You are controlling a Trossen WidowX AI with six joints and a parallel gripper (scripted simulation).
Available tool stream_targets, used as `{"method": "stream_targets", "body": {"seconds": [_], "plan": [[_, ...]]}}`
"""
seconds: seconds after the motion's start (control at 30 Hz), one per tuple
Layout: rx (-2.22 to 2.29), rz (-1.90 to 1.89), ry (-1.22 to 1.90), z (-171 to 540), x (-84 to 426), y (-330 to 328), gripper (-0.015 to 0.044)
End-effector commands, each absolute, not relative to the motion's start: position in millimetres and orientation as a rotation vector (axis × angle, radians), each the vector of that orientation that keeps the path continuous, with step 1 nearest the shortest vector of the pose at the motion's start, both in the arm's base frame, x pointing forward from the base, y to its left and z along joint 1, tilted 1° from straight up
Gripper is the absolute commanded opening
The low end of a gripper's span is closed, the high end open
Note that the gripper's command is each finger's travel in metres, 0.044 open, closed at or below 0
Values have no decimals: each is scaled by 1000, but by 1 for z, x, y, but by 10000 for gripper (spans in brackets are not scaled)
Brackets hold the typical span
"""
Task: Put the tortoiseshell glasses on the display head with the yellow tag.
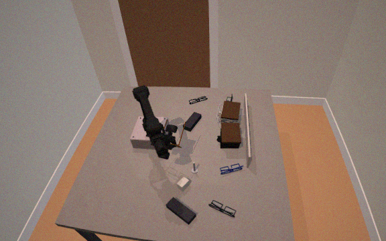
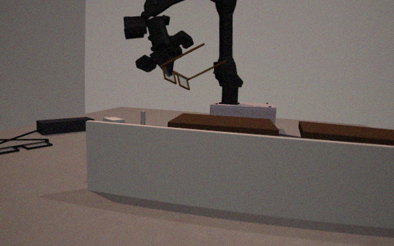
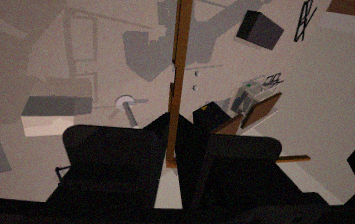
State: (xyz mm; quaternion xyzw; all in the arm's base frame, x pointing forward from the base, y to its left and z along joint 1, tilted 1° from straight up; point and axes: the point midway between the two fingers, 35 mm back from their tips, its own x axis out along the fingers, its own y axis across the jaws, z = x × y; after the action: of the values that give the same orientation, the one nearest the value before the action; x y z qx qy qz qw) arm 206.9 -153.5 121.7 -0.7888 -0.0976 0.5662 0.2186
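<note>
Jaws grip the tortoiseshell glasses between them.

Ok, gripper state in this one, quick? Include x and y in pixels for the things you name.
Gripper (image 1: pixel 176 144) (image 2: pixel 170 72) (image 3: pixel 171 117): jaws closed on the tortoiseshell glasses (image 1: pixel 181 135) (image 2: pixel 182 55) (image 3: pixel 180 55), held up off the table.

Tortoiseshell glasses, temples open, hang tilted in a gripper's grasp, well apart from the black, yellow-tagged head (brown-topped, upright), which stands beside its clear, brown-topped neighbor.
</note>
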Motion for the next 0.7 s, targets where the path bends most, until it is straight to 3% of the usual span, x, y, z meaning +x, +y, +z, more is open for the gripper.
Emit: {"method": "stream_targets", "body": {"seconds": [0.0,0.4,0.67], "plan": [[-2080,1459,-151,127,197,-154,0],[-1725,1104,160,144,167,-158,0],[-1735,1111,162,144,167,-159,0]]}}
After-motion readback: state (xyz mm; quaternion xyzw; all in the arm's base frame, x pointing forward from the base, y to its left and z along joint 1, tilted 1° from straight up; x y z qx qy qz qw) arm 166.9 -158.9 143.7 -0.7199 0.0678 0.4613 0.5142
